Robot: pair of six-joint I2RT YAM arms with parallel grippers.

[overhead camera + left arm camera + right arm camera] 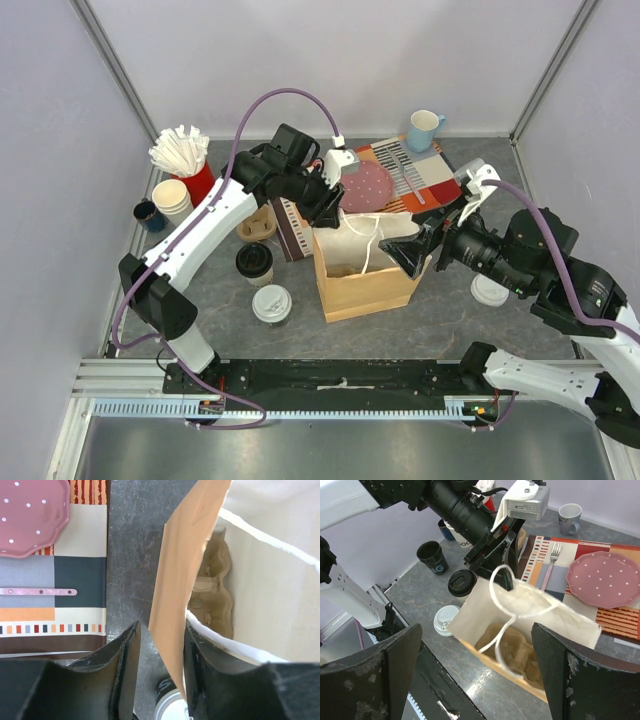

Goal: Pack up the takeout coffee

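Paper bag (365, 285): standing open mid-table, holding a pulp carrier (212, 590). Left gripper (161, 632): straddling the bag's 11 o'clock rim, fingers narrowly parted, not clamping. Right gripper (475, 630): hovering at the bag's 3 o'clock, fingers spread wide, holding nothing. Black-lidded cream cup (254, 262) and white-lidded black cup (271, 304): standing at the bag's 9 o'clock.
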